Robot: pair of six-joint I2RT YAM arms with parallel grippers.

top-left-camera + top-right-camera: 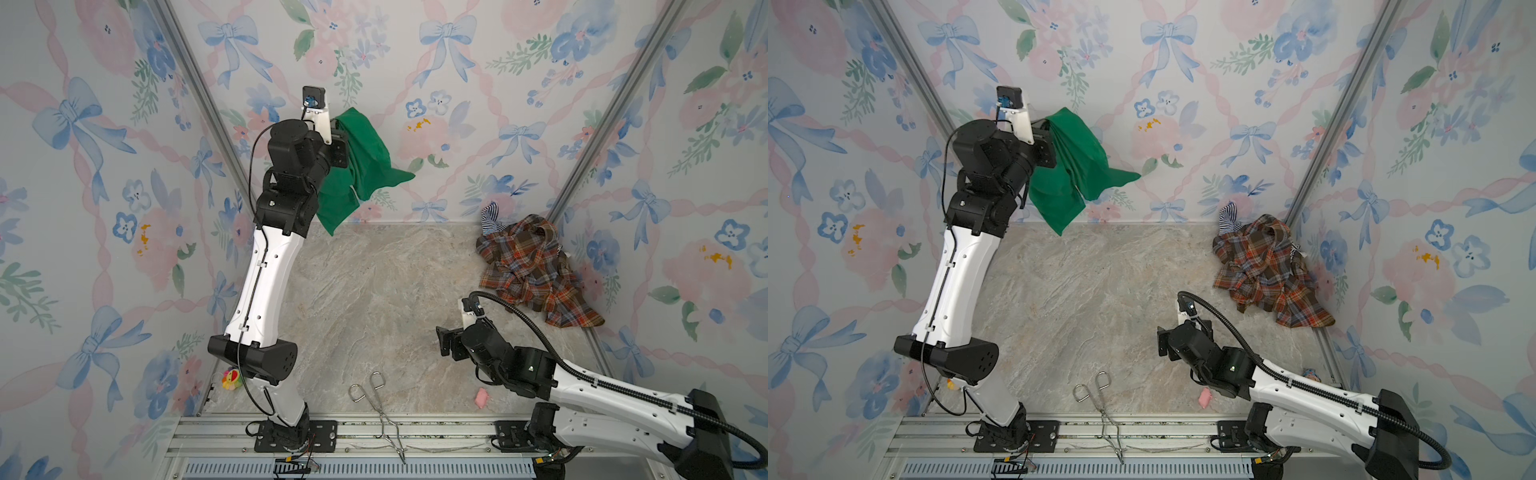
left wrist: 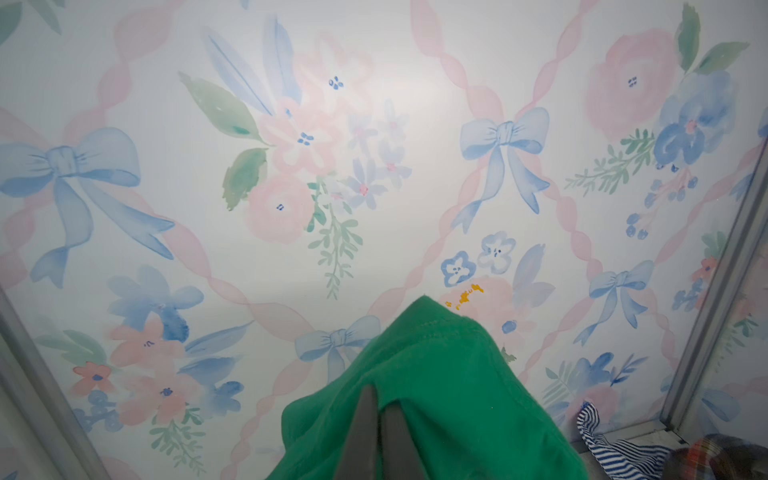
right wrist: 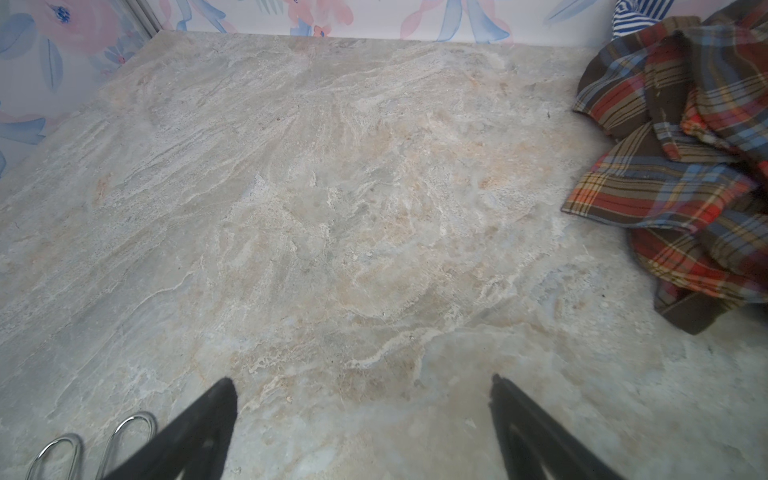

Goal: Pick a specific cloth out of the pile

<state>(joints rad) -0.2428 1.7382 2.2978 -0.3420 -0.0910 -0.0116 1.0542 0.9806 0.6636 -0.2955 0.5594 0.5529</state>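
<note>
The cloth (image 1: 361, 162) is plain green and hangs in the air on the left side of both top views, well above the table (image 1: 374, 299); it droops in folds in front of the flowered back wall (image 1: 478, 83), one corner jutting out to the right, its lowest tip level with the table's far edge; it touches nothing but the left gripper (image 1: 338, 133). That gripper is raised high on its arm and its jaws are pinched together on the upper edge of the cloth; in the left wrist view the two dark fingers (image 2: 361, 432) lie nearly side by side with green fabric (image 2: 436, 395) draped over and around them.

The pile (image 1: 528, 270) lies in the far right corner of the table, well apart from the cloth; the plaid shirt (image 1: 1266, 270) is crumpled on top and the striped cloth (image 1: 1228, 219) pokes out behind it against the wall.

The right gripper (image 1: 442, 345) hovers low over the near right part of the table, in front of the pile; its fingers (image 3: 199, 432) stand wide apart over bare marble and hold nothing.

Metal tongs (image 1: 380, 409) lie at the near edge, partly on the rail; a small pink thing (image 1: 481, 398) sits near the right arm; a colourful toy (image 1: 232, 379) sits at the near left corner.
</note>
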